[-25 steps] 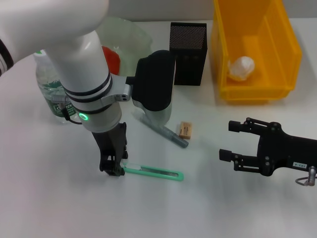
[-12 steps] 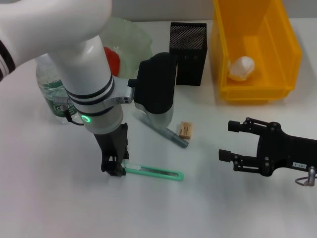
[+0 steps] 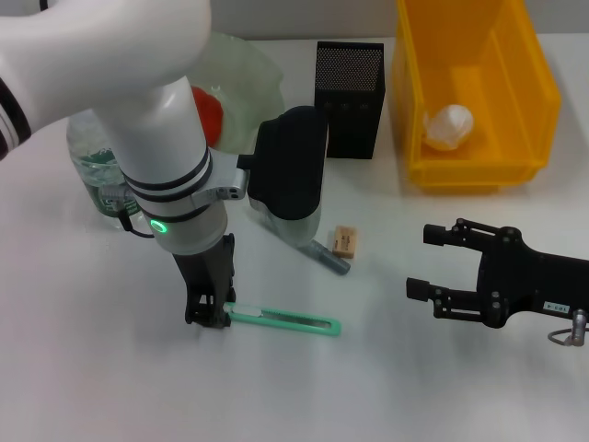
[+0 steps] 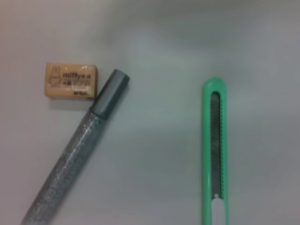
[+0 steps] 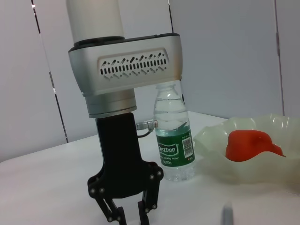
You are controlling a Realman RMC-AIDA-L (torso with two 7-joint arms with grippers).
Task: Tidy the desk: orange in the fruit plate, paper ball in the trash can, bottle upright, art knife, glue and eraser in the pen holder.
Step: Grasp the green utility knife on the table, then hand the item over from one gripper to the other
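You can read "miffy" and "4B" on the tan eraser, which lies on the bench touching the cap end of the grey glitter glue stick. The bottle stands upright with a green "Cestbon" label, beside the pale fruit plate holding the orange. Your left gripper is down at the white end of the green art knife, jaws slightly apart around it. Your right gripper is held above the bench well to the side, jaws open. The black mesh pen holder stands beside the yellow trash can containing the paper ball.
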